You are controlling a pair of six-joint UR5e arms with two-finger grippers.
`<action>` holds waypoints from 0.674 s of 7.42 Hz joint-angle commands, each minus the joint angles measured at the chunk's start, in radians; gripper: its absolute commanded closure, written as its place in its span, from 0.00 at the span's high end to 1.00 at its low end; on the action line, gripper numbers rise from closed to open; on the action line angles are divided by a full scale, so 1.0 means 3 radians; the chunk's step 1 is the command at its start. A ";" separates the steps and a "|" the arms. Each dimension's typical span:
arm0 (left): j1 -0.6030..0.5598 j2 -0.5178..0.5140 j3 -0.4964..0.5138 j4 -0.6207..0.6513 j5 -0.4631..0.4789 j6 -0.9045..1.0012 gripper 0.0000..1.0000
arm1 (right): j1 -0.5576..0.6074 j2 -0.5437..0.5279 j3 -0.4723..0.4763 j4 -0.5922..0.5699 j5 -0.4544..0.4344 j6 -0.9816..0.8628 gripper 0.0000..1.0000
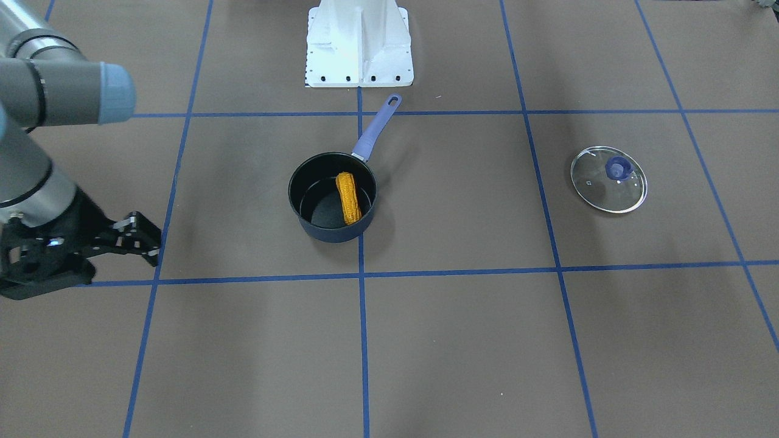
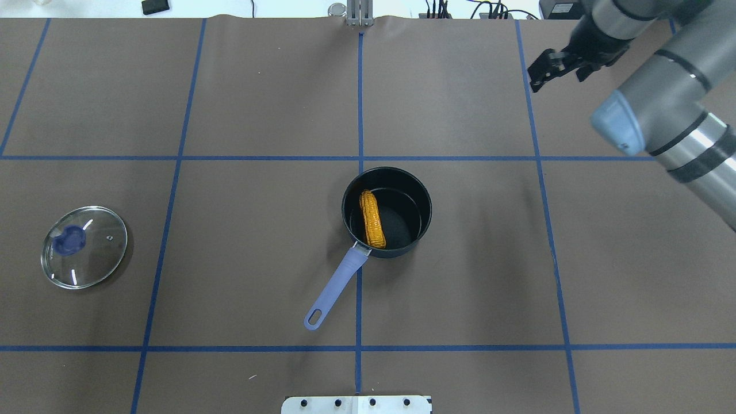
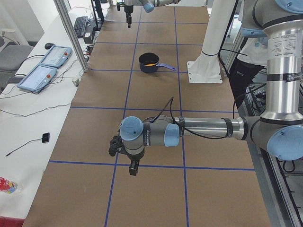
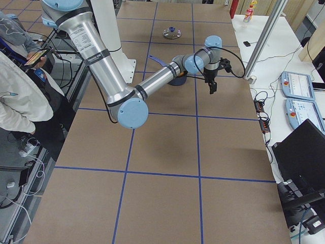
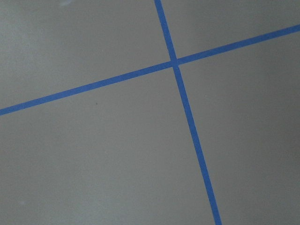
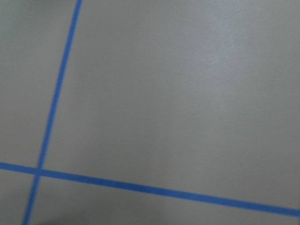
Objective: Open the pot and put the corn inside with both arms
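Observation:
The yellow-orange corn (image 1: 349, 198) lies inside the open dark pot (image 1: 333, 235), leaning along the wall on the side of its purple handle (image 1: 377, 131). It also shows there in the overhead view (image 2: 372, 218). The glass lid (image 2: 84, 247) with a blue knob lies flat on the table far to the robot's left. My right gripper (image 1: 155, 246) is open and empty, well away from the pot, also seen in the overhead view (image 2: 537, 75). My left gripper (image 3: 132, 169) shows only in the exterior left view, far from the pot; I cannot tell if it is open.
The brown table is marked with blue tape lines (image 2: 359, 115). The white base pedestal (image 1: 359, 45) stands behind the pot. Control pendants (image 3: 47, 66) and cables lie on the white side table. A person (image 4: 20, 76) stands beside the robot.

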 commanded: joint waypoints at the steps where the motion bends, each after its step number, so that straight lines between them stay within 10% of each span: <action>1: 0.0000 -0.0024 -0.0026 0.0005 -0.0117 -0.0179 0.99 | 0.0481 -0.0593 0.0041 0.0004 0.0213 -0.0836 1.00; 5: 0.0005 0.0002 -0.0051 -0.0036 -0.0072 -0.0128 0.99 | 0.1065 -0.1790 0.0368 0.0055 0.0321 -0.1314 1.00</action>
